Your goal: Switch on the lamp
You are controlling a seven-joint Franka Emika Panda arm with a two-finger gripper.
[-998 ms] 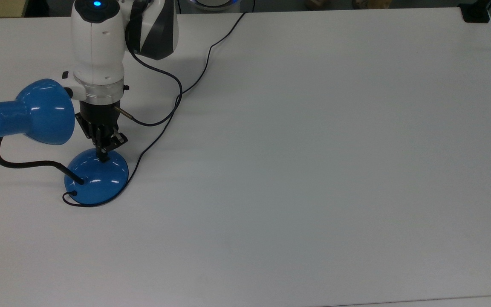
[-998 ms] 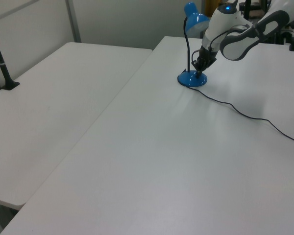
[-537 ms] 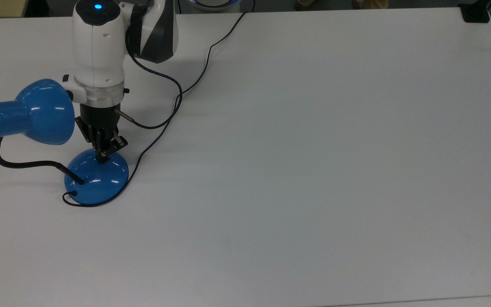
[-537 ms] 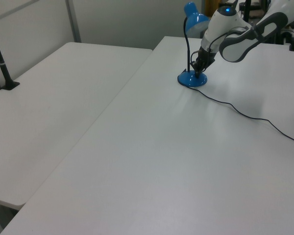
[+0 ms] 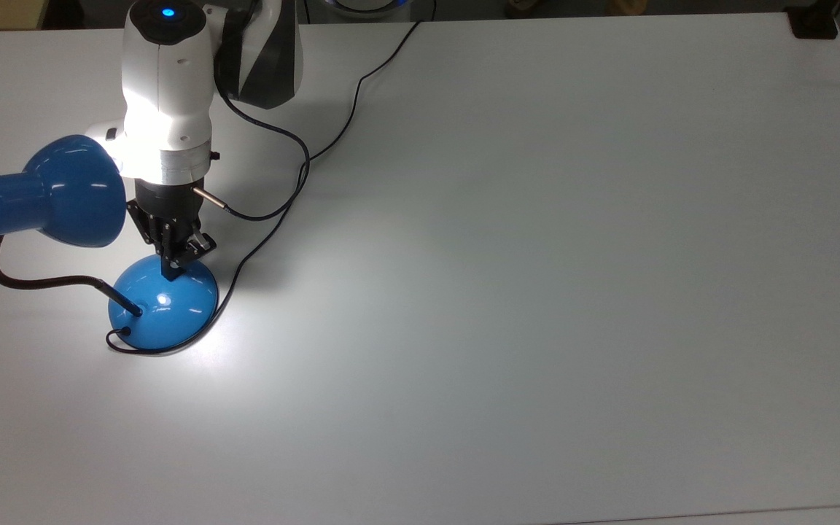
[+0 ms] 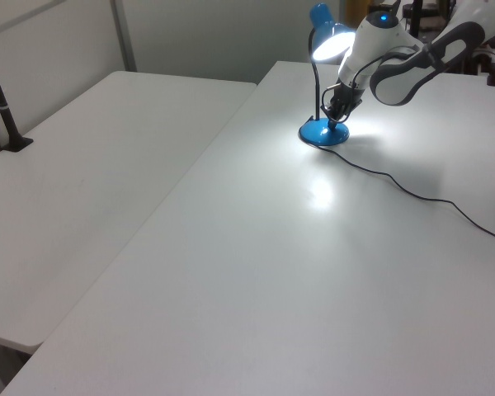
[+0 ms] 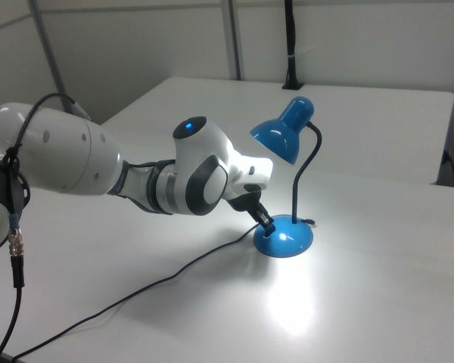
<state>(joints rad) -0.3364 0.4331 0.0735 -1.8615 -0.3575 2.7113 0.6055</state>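
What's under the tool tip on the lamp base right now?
The tool presses on the lamp's blue base; its tip covers the contact spot. Lit table lies around it.

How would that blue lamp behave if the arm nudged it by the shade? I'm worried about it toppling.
The lamp would probably flex first: its thin black gooseneck looks bendable. The wide domed base sits flat on the table, so tipping seems unlikely from a light nudge. The glossy shade may let the gripper slip.
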